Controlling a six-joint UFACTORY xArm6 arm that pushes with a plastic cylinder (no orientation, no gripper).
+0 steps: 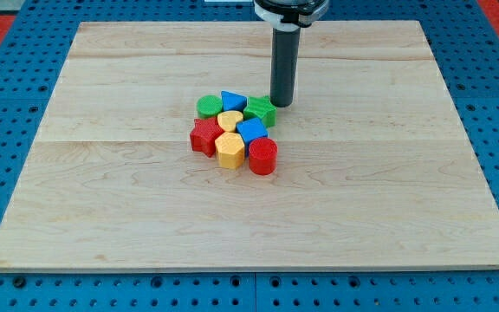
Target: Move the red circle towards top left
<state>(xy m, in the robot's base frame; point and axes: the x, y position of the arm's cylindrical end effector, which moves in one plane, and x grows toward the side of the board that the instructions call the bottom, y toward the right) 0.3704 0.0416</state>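
Observation:
The red circle (262, 157) is a short red cylinder at the lower right of a tight cluster of blocks near the middle of the wooden board (128, 199). My tip (282, 104) stands at the cluster's upper right, just right of the green block (261, 111). It is well above the red circle in the view and apart from it. The blue block (252, 131) lies between them.
The cluster also holds a green round block (208, 107), a blue triangular block (232, 100), a yellow heart-like block (230, 120), a red star (204, 136) and a yellow hexagon (230, 150). Blue pegboard (16, 78) surrounds the board.

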